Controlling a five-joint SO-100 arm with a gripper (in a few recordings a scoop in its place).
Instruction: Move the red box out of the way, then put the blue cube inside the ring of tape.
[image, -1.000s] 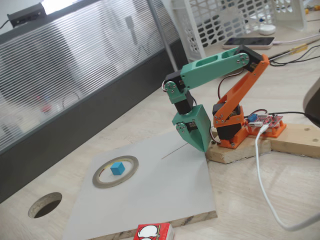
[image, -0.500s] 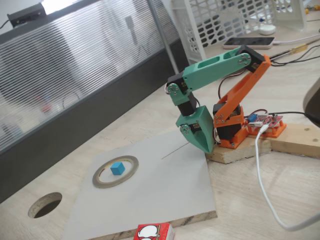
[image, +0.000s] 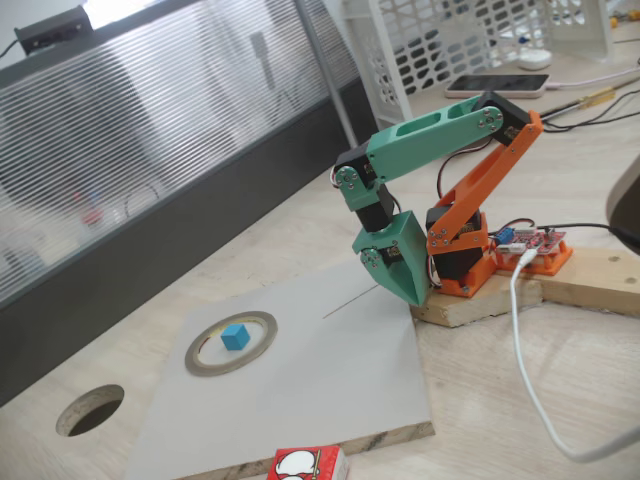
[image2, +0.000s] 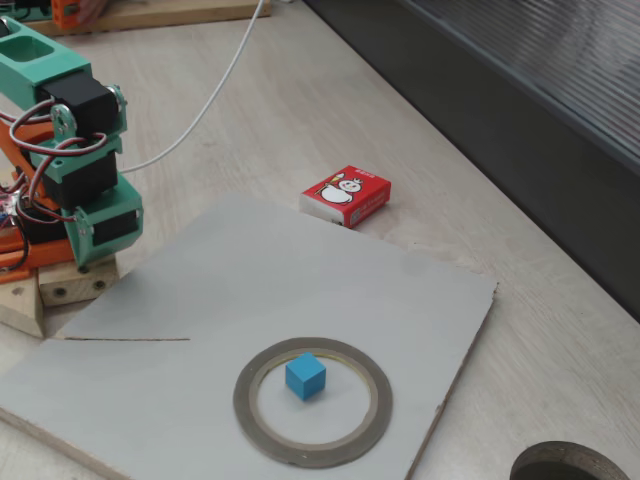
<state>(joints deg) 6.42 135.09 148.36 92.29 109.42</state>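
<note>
Blue cube (image2: 305, 375) sits inside the ring of tape (image2: 312, 401) low on the grey board (image2: 300, 290), the red box (image2: 346, 195) lies off the board's edge above it, and the gripper (image: 408, 290) is tucked at the arm's base, its jaws shut.

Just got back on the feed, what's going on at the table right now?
Nothing is being handled at the moment. The blue cube sits inside the ring of tape on the grey board. The red box lies flat on the wooden table just off the board's edge, clear of the ring. The arm is folded back near its orange base, its gripper pointing down at the board's corner and holding nothing; its jaws are shut.
</note>
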